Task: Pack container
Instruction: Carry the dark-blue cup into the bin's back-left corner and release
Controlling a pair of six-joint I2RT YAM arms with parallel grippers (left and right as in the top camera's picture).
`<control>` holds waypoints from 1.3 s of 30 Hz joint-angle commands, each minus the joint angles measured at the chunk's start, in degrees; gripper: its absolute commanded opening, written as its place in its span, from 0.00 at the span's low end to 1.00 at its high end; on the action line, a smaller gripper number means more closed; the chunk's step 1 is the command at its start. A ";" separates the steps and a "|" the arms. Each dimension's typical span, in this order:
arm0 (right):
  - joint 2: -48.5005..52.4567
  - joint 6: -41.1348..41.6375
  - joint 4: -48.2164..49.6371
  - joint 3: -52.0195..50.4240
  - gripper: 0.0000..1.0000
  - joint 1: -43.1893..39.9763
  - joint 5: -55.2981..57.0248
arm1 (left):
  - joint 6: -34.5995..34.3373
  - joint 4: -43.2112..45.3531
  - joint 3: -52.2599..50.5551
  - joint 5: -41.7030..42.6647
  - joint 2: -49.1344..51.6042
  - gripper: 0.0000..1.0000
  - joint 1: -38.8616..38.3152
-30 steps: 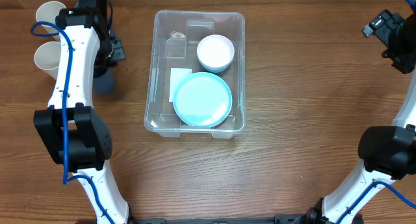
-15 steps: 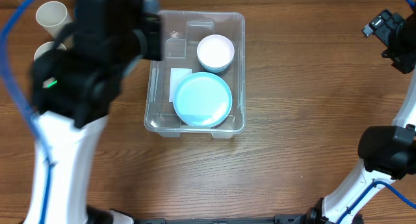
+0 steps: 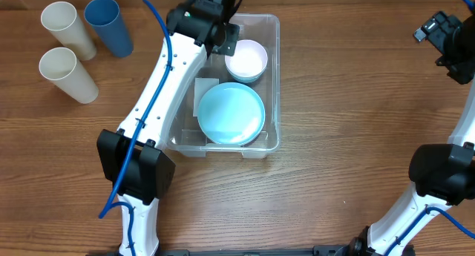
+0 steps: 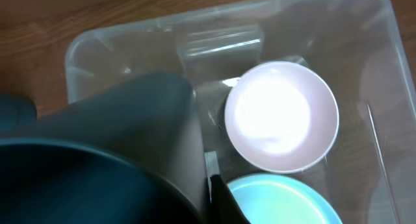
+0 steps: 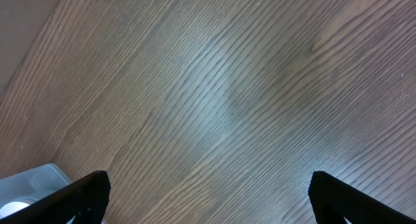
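Note:
The clear container (image 3: 274,85) stands at mid-table with a white bowl (image 3: 246,59), a light blue plate (image 3: 231,113) and a white label (image 3: 203,93) inside. My left gripper (image 3: 221,30) hangs over its back left part. In the left wrist view it is shut on a dark grey-blue cup (image 4: 123,139) that fills the lower left, above the container (image 4: 84,62), beside the bowl (image 4: 281,117) and plate (image 4: 279,201). My right gripper (image 3: 445,41) is open and empty above bare wood at the far right (image 5: 211,198).
A blue cup (image 3: 108,26) and two beige cups (image 3: 67,30) (image 3: 68,74) stand at the back left of the wooden table. The container's corner (image 5: 36,182) shows at the lower left of the right wrist view.
My left arm has swung from the cups at the back left, rightward, to over the container, carrying the dark cup. The right arm has not moved.

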 commanded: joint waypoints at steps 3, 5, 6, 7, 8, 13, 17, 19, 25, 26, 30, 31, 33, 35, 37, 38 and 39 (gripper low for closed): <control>-0.72 -0.11 0.09 1.16 1.00 0.13 0.55 | -8.63 0.85 0.28 6.29 2.21 0.04 2.82; -0.72 -0.11 0.11 1.16 1.00 0.13 0.55 | -9.97 0.48 0.28 7.61 2.56 0.04 2.93; -0.72 -0.09 0.09 1.16 1.00 0.13 0.55 | -10.08 0.46 0.28 7.58 2.56 0.04 2.93; -0.72 -0.09 0.09 1.16 1.00 0.13 0.55 | -10.23 0.44 0.28 7.52 2.56 0.04 2.93; -0.72 -0.11 0.11 1.16 1.00 0.13 0.55 | -11.93 0.13 0.26 6.84 2.56 0.04 2.95; -0.72 -0.11 0.11 1.16 1.00 0.13 0.55 | -18.16 -2.01 0.24 6.73 2.56 0.04 3.74; -0.72 -0.11 0.11 1.16 1.00 0.13 0.55 | -18.71 -1.95 0.24 4.57 2.56 0.04 3.80; -0.72 -0.09 0.09 1.16 1.00 0.13 0.55 | -18.56 -1.11 0.24 2.36 2.56 0.04 4.07; -0.72 -0.11 0.11 1.16 1.00 0.13 0.55 | -18.16 -0.79 0.22 0.94 5.31 0.04 5.14; -0.72 -0.09 0.09 1.16 1.00 0.13 0.55 | -18.14 -0.76 0.22 0.90 6.32 0.04 5.25; -0.72 -0.11 0.11 1.16 1.00 0.13 0.55 | -17.73 0.02 0.22 0.90 10.03 0.04 5.33; -0.72 -0.11 0.11 1.16 1.00 0.13 0.55 | -17.73 0.28 0.22 0.90 10.10 0.04 5.42; -0.72 -0.11 0.11 1.16 1.00 0.13 0.55 | -17.73 1.40 0.24 0.87 10.05 0.04 5.62; -0.72 -0.11 0.11 1.16 1.00 0.13 0.55 | -17.75 2.47 0.24 0.85 10.05 0.22 5.88; -0.72 -0.09 0.11 1.16 1.00 0.13 0.55 | -17.73 4.09 0.24 -0.72 10.05 0.63 5.99; -0.72 -0.09 0.09 1.16 1.00 0.13 0.55 | -17.70 4.83 0.24 -1.75 10.05 0.75 5.99; -0.72 -0.09 0.09 1.16 1.00 0.13 0.55 | -17.20 5.84 0.26 -2.45 10.05 0.82 5.99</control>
